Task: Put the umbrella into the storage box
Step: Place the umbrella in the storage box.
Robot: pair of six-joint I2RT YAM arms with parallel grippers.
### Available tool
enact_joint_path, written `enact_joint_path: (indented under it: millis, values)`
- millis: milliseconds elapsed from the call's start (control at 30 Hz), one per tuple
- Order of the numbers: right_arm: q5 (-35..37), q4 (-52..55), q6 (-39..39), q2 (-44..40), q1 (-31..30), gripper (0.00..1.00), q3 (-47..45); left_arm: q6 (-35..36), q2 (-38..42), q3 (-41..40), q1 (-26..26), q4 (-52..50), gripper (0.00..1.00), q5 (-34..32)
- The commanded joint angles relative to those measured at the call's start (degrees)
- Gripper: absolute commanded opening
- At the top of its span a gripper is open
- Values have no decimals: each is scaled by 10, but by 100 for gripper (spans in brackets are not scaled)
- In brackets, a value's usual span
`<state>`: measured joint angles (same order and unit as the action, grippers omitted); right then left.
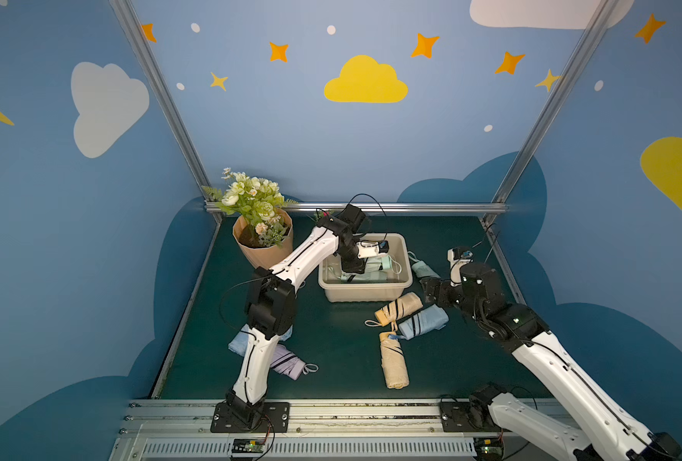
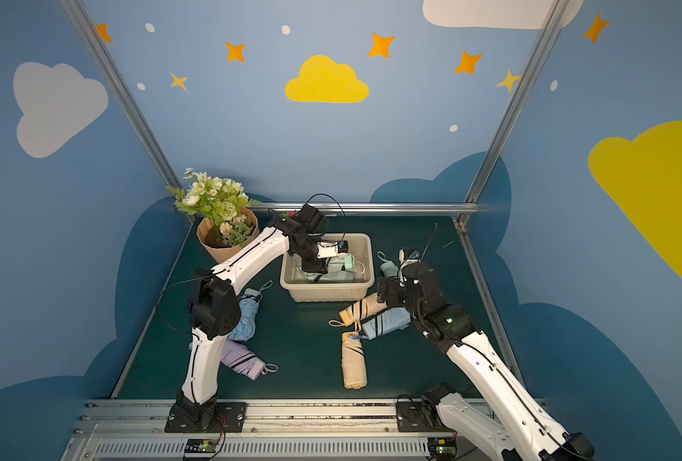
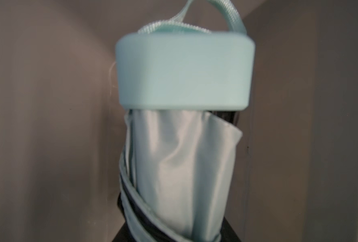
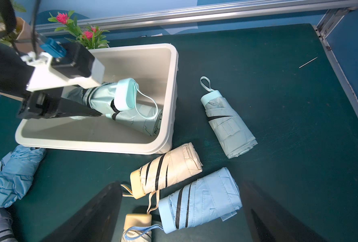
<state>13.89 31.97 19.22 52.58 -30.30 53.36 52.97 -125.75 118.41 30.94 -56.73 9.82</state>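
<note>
The mint umbrella [image 4: 124,94] is clamped by the left claw [image 4: 97,100] within the storage box [image 4: 144,67] walls. The right claw [image 4: 180,184] is spread apart. Open worktop [image 1: 331,359] is shown at lower centre.

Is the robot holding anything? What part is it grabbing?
The left gripper holds the mint umbrella by its folded cloth, not the handle, inside the storage box. The right gripper is open and holds nothing.

No text or label can be read (any small print seems blurred).
</note>
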Motion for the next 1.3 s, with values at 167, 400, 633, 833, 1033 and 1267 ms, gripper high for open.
enact_joint_path:
  millis: [167, 400, 633, 833, 1033, 1267]
  values:
    - [10, 27, -4, -2, 9, 94, 29, 23, -31, 1, 10, -23, 18, 24]
    - [32, 43, 5, -35, 10, 94, 18, 7, -43, -12, 15, 18, 100, 17]
    - [35, 45, 8, -62, 12, 94, 4, 2, -13, -9, 17, 13, 100, 20]
    - [15, 43, -3, -46, 13, 94, 17, -10, 52, -1, 19, 31, 100, 4]
    - [-9, 38, 14, -45, 12, 94, 5, -54, 176, -100, 24, 183, 100, -71]
    - [-51, 34, 48, -49, 3, 93, -26, -203, 369, -296, 28, 396, 100, -101]
